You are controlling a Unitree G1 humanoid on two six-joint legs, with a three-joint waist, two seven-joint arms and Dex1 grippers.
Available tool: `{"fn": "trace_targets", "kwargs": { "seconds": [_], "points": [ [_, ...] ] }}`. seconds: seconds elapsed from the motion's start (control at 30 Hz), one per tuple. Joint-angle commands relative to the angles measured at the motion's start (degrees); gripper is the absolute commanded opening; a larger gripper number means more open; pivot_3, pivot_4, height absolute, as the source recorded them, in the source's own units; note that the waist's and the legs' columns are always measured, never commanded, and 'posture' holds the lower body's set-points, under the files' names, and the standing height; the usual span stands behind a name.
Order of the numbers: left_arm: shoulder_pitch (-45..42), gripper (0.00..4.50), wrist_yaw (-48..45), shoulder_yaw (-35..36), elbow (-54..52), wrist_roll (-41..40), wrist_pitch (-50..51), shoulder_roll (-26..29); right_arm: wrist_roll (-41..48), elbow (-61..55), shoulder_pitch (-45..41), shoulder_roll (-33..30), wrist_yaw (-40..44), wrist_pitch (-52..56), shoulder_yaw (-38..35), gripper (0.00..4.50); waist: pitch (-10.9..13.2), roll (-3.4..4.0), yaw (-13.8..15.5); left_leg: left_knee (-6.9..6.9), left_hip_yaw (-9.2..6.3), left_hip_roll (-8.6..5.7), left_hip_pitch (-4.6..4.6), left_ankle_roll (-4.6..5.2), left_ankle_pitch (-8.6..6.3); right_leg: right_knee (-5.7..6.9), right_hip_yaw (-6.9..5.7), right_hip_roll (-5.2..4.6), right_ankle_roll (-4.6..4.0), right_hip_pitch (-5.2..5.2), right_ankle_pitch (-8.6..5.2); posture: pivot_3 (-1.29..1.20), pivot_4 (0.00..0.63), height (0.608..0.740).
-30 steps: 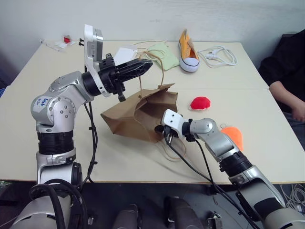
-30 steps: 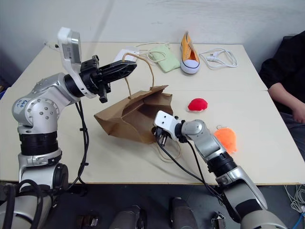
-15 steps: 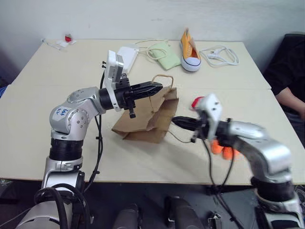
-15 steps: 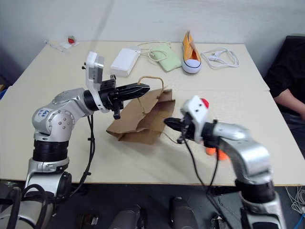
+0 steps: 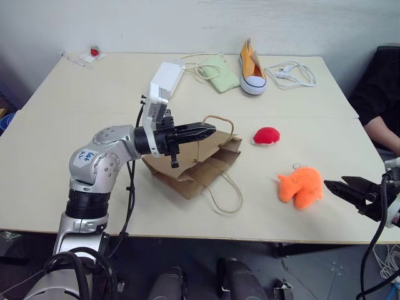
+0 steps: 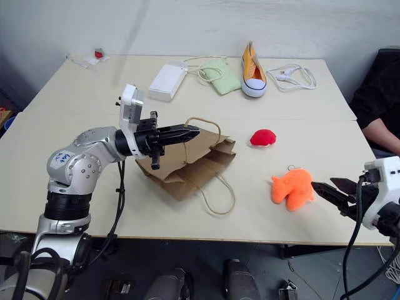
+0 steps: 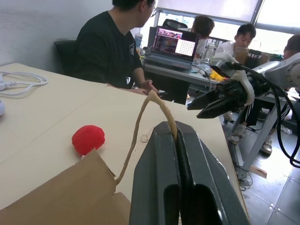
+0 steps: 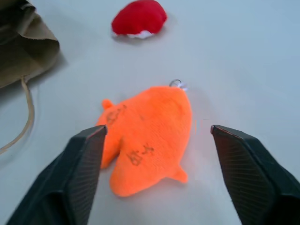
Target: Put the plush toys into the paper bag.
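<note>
Pinched tight between the black fingers of the left gripper (image 5: 209, 129) was one tan cord handle (image 7: 143, 117) of the brown paper bag (image 5: 187, 167), the loop rising from the bag's upper edge into the closed jaws, which pointed level across the table toward the robot's right. That bag lay slumped on its side on the pale table (image 5: 75, 119), creased and partly flattened, its mouth turned toward the toys, and its second cord handle (image 5: 225, 195) trailed loose on the tabletop toward the near edge. To the right of the bag, apart from it, sat the red plush toy (image 5: 267, 135), rounded, with a white underside visible in the right wrist view. Nearer the front edge and further right lay the orange plush toy (image 5: 301, 185), a small metal ring (image 8: 176, 83) at its far end. Just beside it, near the table's right front edge, hung the right gripper (image 6: 332, 193), its two fingers spread wide with nothing between them, the tips pointing at the orange toy without touching it. Along the far side of the table were a white box (image 5: 166, 78), a pale green pouch (image 5: 214, 72), an orange-and-white sneaker (image 5: 252, 66) and a coiled white cable (image 5: 289, 72)
</note>
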Motion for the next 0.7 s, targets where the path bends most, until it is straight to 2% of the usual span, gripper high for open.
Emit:
{"fn": "trace_targets", "kwargs": {
  "seconds": [0.03,0.27,0.3,0.37,0.5,0.6,0.7],
  "points": [
    [-0.39,0.00,0.47,0.91,-2.51,-0.14,-1.31,0.32,-0.96,3.57,-1.43,1.02,-3.47,-1.49,2.35,4.49,0.00,0.00,0.06,0.01,0.00,0.00,-0.01,0.01,0.01,0.00,0.00,0.00,0.00,0.00,0.00,0.00,0.150,0.740],
    [-0.05,0.00,0.72,1.05,-2.77,0.46,-1.85,1.06,-0.31,9.80,-4.90,6.05,-6.22,-4.23,8.97,4.49,-0.01,0.03,0.13,0.00,-0.01,0.00,-0.03,0.01,0.01,-0.01,-0.01,0.00,0.01,-0.02,0.00,0.00,0.150,0.740],
    [-0.19,0.00,0.75,1.19,-2.63,0.45,-1.84,1.18,-0.70,10.50,-5.24,6.46,-6.76,-4.67,9.72,4.32,-0.01,0.03,0.12,0.00,-0.01,0.00,-0.04,0.01,0.01,-0.02,-0.01,0.00,0.01,-0.02,0.00,0.00,0.150,0.740],
    [-0.34,0.00,0.81,1.33,-2.50,0.44,-1.88,1.37,-1.09,11.19,-5.49,6.74,-7.57,-5.20,10.76,3.89,-0.01,0.03,0.12,0.00,-0.01,0.00,-0.04,0.01,0.01,-0.03,-0.02,0.00,0.01,-0.02,0.00,0.00,0.150,0.740],
    [-0.38,0.00,0.92,1.42,-2.19,0.62,-2.18,1.82,1.42,8.76,-5.13,6.77,-7.03,-5.64,10.57,2.48,-0.01,0.04,0.12,0.00,-0.02,0.00,-0.05,0.01,0.01,-0.04,-0.03,0.00,0.01,-0.02,0.00,0.00,0.150,0.740],
    [-0.40,0.00,0.92,1.49,-1.93,0.57,-2.35,2.09,5.22,6.22,-5.07,6.72,-6.36,-4.80,8.81,1.43,-0.01,0.04,0.13,0.00,-0.01,0.00,-0.06,0.02,0.01,-0.04,-0.03,0.00,0.01,-0.02,0.00,0.00,0.150,0.740],
    [-0.37,0.00,1.21,1.39,-1.89,0.56,-2.49,2.15,12.64,0.22,-5.30,4.18,-1.62,-4.12,8.80,0.51,0.00,0.06,0.15,0.00,-0.02,0.00,-0.06,0.01,0.01,-0.04,-0.03,0.00,0.01,-0.02,0.00,0.00,0.150,0.740]
  ]
}}
